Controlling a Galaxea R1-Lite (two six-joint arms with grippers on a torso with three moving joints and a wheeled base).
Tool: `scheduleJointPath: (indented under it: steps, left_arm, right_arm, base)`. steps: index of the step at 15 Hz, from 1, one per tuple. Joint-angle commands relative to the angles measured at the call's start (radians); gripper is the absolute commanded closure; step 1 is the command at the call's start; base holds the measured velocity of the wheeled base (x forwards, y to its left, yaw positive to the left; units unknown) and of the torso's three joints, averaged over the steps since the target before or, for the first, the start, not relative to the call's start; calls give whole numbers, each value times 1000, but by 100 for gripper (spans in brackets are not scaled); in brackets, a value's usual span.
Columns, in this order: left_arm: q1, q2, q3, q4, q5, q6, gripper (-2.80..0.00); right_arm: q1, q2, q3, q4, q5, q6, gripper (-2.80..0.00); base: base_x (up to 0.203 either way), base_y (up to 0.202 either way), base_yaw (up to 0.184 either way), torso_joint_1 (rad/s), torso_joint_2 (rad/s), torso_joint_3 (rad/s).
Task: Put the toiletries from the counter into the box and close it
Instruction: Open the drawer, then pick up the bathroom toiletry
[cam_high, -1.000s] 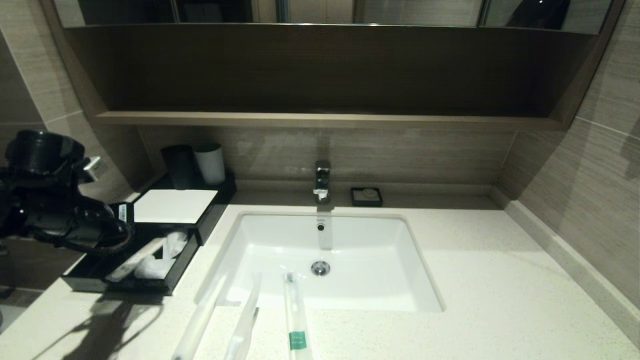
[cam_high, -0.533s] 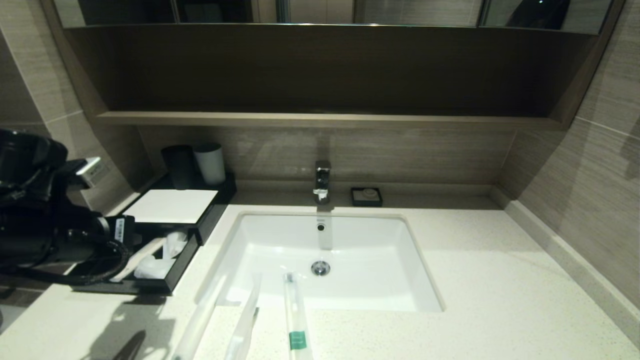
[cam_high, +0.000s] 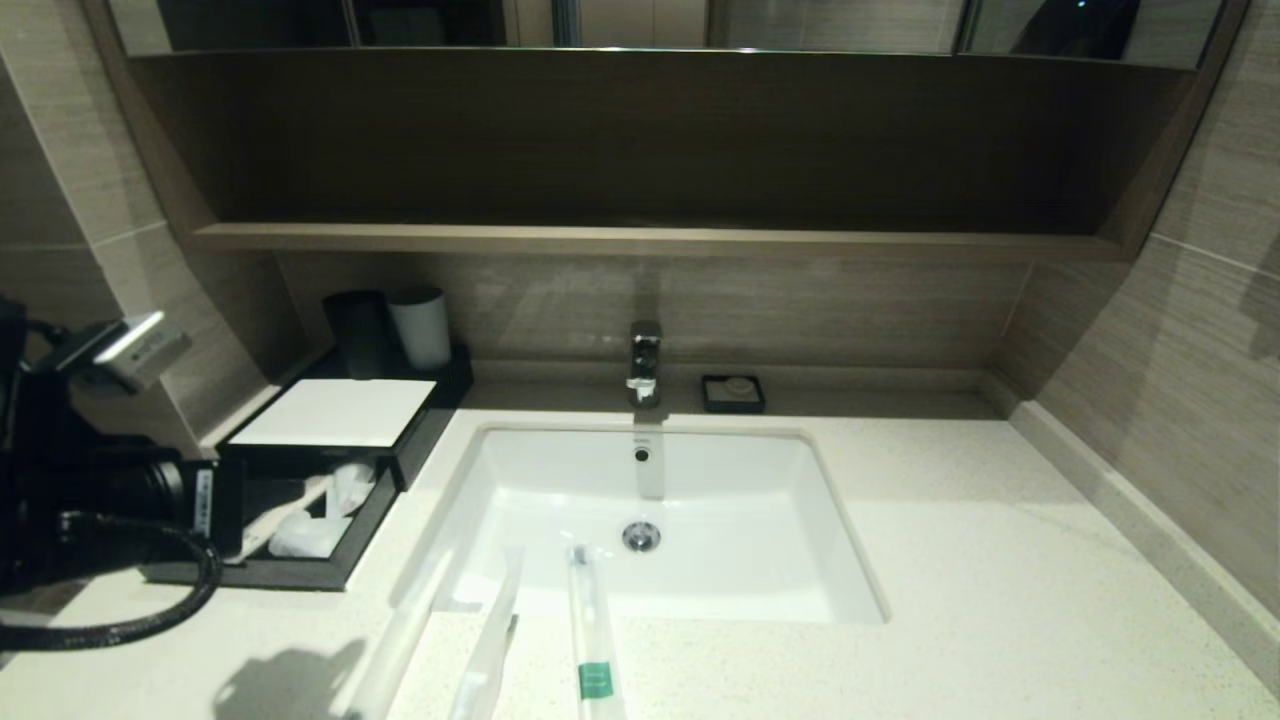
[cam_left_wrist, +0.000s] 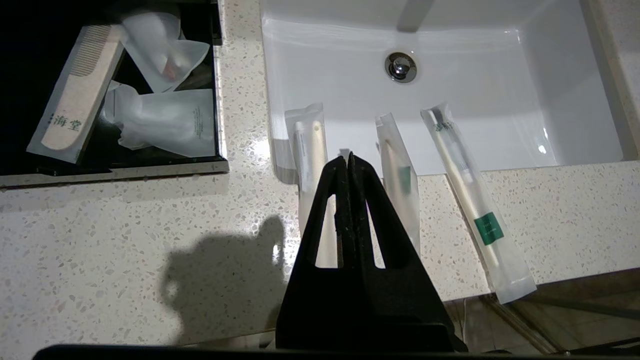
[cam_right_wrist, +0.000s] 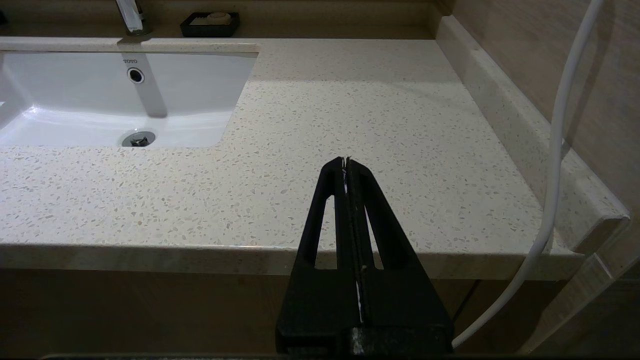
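Counter (cam_high: 1000, 560): pale speckled stone, broad; white sink (cam_high: 700, 500) sunk in mid; brown shelf above
Box (cam_high: 330, 410): low black, white top panel, far left of counter by wall; drawer (cam_high: 345, 545) pulled out toward front, already holds a wrapped comb + crumpled pouches; black & white cups stand behind it
Toiletries: 3 slim sticks in translucent wrappers, side by side across front lip of sink, tips hanging over basin, tails on stone. Left stick (cam_left_wrist: 311, 165), mid stick (cam_left_wrist: 397, 175), right stick w/ green band (cam_left_wrist: 467, 190); its tail overhangs counter front edge. All near each other, not touching, well apart from box
Left gripper (cam_left_wrist: 346, 159): fingers pressed together, empty; hangs above front counter, aimed betw left & mid sticks
Right gripper (cam_right_wrist: 346, 161): fingers together, empty, parked low off front edge at right end of counter
Handling (est.): very light, stiff core inside loose slick film; prob slides or rolls if nudged, film may slip in pinch. Best grab = mid-length across the stick, or at the part over the basin where a finger can get under
Risk: knocking one into sink
Status: none of 3 boxed yet, drawer not shut
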Motion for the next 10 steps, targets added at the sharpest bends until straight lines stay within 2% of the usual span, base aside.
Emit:
scheduleJointPath:
  steps: [1, 3, 6, 10]
  left_arm:
    - [-1, -19, 17, -2, 11, 0, 0]
    - [-2, 0, 36, -30, 21, -4, 0]
    - [-2, 36, 52, -89, 101, -25, 0]
    - [-41, 104, 32, 23, 104, -28, 0]
  right_arm:
    - [0, 0, 2, -1, 0, 0, 0]
    - [0, 0, 2, -1, 0, 0, 0]
    - [0, 0, 2, -1, 0, 0, 0]
    - [0, -1, 2, -1, 0, 0, 0]
  base:
    - [0, 0, 0, 0, 0, 0]
    - [0, 0, 0, 0, 0, 0]
    - [0, 0, 0, 0, 0, 0]
    - [0, 0, 0, 0, 0, 0]
